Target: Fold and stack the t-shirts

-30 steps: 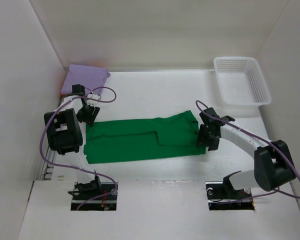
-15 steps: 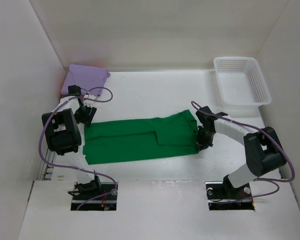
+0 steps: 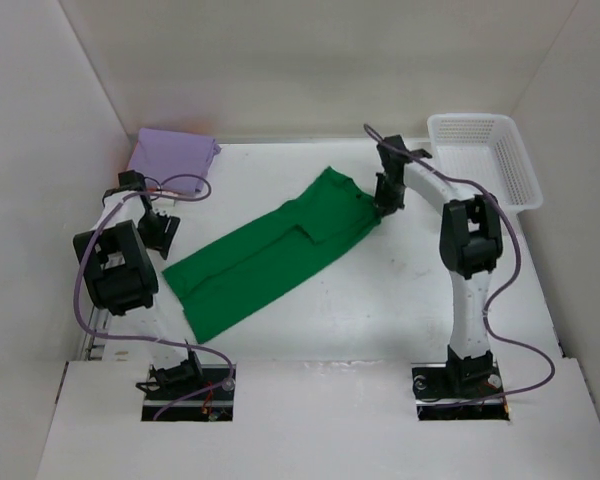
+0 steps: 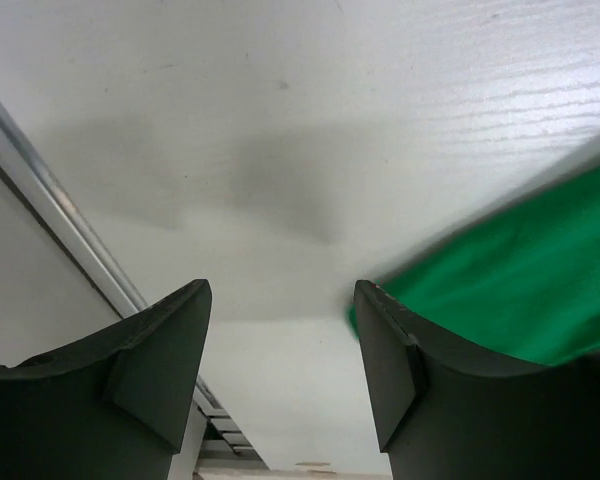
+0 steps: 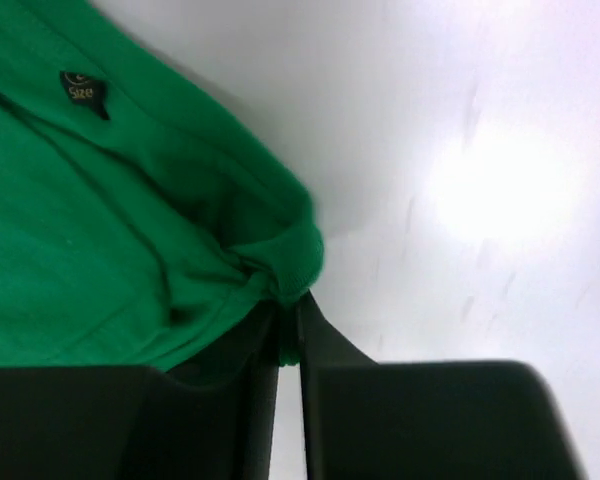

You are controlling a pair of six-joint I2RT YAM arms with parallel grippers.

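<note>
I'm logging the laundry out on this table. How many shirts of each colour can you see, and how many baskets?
green t-shirt: 1
lavender t-shirt: 1
white lattice basket: 1
Total: 3

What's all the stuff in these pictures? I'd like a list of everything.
green t-shirt: one, green, lying diagonally mid-table, its far end pinched
lavender t-shirt: one, pale purple, folded, far left corner
basket: one, white lattice plastic, far right corner
table: one, white, under everything
left gripper: one, black, open, by the green t-shirt's left end
right gripper: one, black, shut on the green t-shirt
</note>
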